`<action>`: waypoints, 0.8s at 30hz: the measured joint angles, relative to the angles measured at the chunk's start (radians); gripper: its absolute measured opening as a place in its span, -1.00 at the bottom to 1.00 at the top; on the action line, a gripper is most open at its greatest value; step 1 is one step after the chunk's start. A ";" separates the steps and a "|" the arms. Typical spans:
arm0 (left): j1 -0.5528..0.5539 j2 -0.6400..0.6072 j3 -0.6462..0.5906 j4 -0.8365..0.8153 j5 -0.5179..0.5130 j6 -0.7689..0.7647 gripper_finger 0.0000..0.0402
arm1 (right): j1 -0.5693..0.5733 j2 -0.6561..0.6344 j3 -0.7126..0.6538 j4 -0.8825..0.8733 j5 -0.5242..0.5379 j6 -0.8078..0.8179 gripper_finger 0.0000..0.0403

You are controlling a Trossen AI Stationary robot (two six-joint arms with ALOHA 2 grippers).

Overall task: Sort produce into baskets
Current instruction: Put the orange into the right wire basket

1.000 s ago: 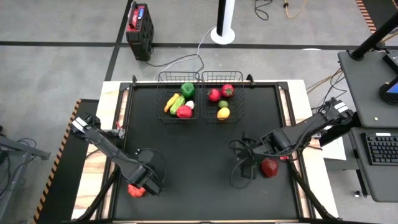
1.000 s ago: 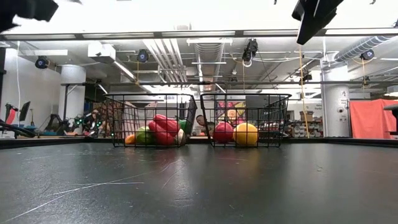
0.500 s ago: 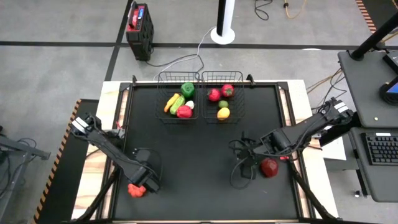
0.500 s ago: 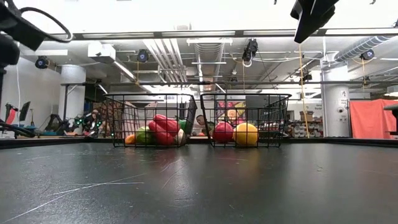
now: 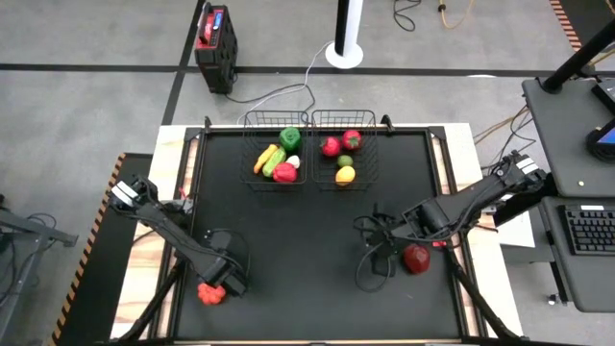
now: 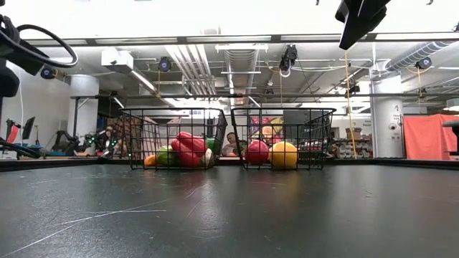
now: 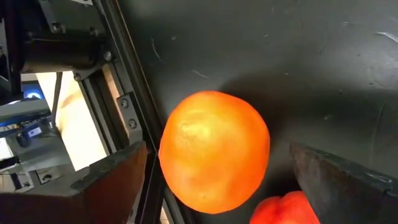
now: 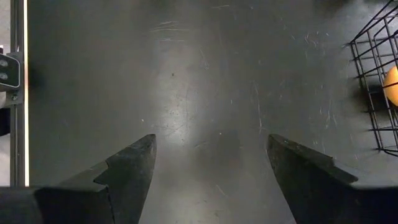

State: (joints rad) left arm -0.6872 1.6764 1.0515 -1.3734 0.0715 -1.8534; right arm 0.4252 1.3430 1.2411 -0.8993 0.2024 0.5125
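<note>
Two black wire baskets (image 5: 276,154) (image 5: 343,154) stand side by side at the table's far edge, both holding produce. At the near left an orange round fruit (image 7: 214,152) lies on the table beside a red piece (image 5: 209,293). My left gripper (image 7: 219,148) is open and points down over the orange. One finger stands on each side of it, with a gap to each. My right gripper (image 8: 211,140) hangs open above bare table at the right. A red piece (image 5: 415,258) lies on the table close to that arm.
The table's left rail and frame (image 7: 124,112) run close beside the orange. The wide middle of the black tabletop (image 5: 307,231) lies between the arms and the baskets. A basket corner (image 8: 379,81) with a yellow fruit shows in the right wrist view.
My left gripper has come down toward the pieces at the near left corner, staying open. My right arm has kept still.
</note>
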 joint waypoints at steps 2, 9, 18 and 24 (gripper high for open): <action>0.000 0.001 -0.003 0.003 0.000 0.000 0.87 | 0.000 0.000 0.000 0.000 0.000 0.000 0.48; 0.000 0.001 -0.026 0.016 0.000 -0.019 0.87 | 0.000 0.000 0.000 0.000 0.000 0.000 0.45; 0.000 0.001 -0.054 0.065 0.000 -0.019 0.83 | 0.000 0.000 0.000 0.000 0.000 0.000 0.48; 0.000 0.001 -0.054 0.068 0.000 -0.020 0.71 | 0.000 0.000 0.000 0.000 0.000 0.000 0.45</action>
State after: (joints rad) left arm -0.6872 1.6775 0.9977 -1.3056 0.0718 -1.8733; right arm 0.4252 1.3430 1.2415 -0.8997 0.2026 0.5123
